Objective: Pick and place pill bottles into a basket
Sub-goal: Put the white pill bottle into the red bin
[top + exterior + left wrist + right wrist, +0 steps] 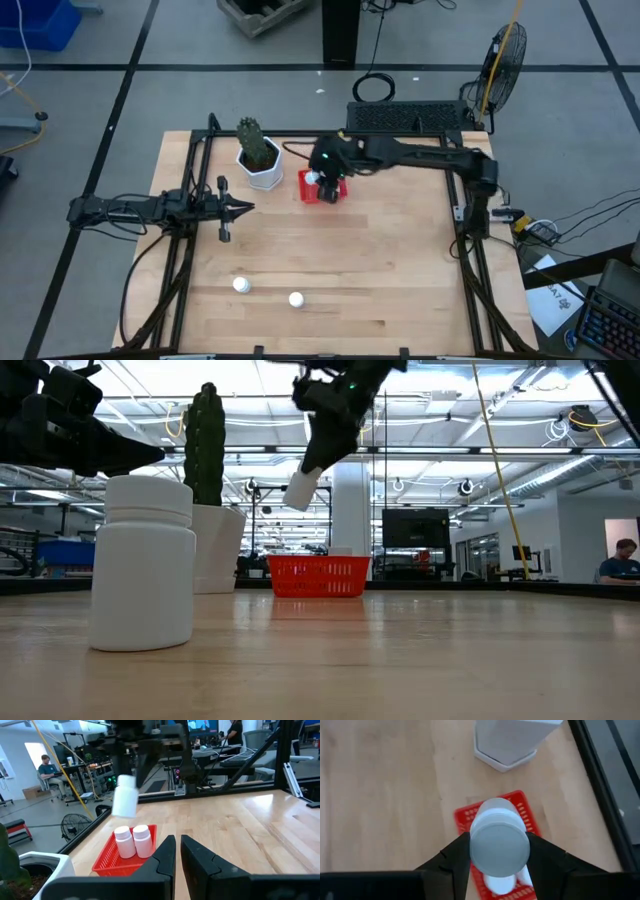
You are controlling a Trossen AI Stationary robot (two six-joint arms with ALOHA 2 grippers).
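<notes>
R gripper clamps a pill bottle, held in the air above the red mesh basket, which sits near the table's far edge beside the white cactus pot. Two bottles stand inside it. Two more near the front edge. L gripper waits by the left edge, fingers nearly closed, empty.

No legible text, label, brand, number or sign is found in any view, the pill bottles being seen plain white
</notes>
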